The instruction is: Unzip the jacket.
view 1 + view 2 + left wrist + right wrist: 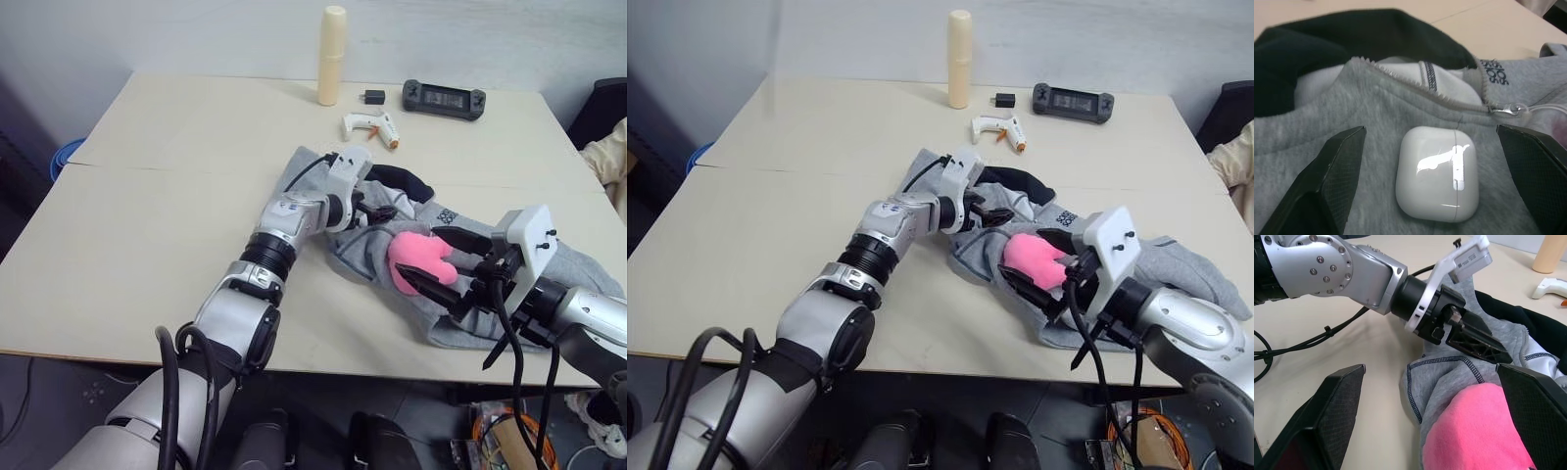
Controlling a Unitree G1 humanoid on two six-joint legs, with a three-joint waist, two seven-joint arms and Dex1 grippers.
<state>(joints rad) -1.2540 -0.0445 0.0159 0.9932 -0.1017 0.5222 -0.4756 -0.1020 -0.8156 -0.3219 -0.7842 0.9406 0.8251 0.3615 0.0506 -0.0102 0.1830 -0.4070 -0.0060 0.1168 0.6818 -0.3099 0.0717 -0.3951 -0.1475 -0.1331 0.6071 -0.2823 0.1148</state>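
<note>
hidden: jacket [509, 284] partly behind right pincer [438, 262] | cut off: person's sleeve [609, 157]

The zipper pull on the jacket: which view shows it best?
The left wrist view: the zipper pull sits near the jacket collar, past a white earbud case. In both eye views the left gripper covers that spot. The right wrist view shows grey fabric and a pink plush toy, no pull.
</note>
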